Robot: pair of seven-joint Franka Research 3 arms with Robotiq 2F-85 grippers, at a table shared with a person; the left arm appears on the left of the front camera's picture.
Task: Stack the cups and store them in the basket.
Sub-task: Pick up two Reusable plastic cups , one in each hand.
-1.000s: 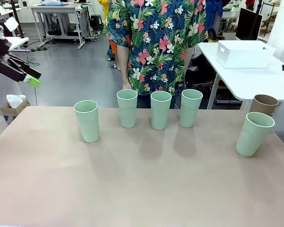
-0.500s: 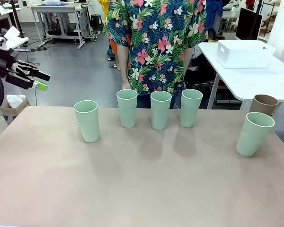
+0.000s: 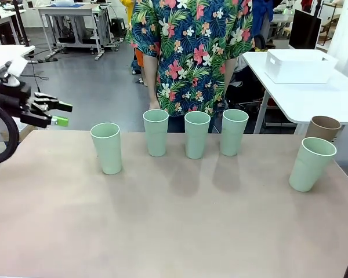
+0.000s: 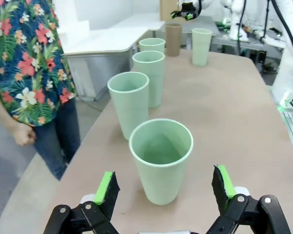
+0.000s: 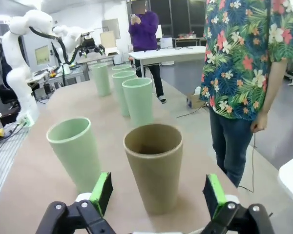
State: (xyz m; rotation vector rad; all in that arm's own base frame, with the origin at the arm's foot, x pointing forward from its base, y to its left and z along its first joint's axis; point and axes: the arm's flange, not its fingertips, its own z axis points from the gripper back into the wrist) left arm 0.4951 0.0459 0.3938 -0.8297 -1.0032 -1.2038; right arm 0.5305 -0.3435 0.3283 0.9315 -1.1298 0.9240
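Wide open and empty, the left end effector (image 3: 65,114) is descending just left of the leftmost mint-green cup (image 3: 107,149), likely lining up the first grasp; the right end effector (image 5: 157,192) is gaping empty too.

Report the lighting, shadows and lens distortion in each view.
Front view: even light, the green cups throw soft shadows toward the camera on the table, no glare. Left wrist view: wide-angle stretch makes the nearest cup loom large. Right wrist view: the brown cup is sharp, the background slightly soft.
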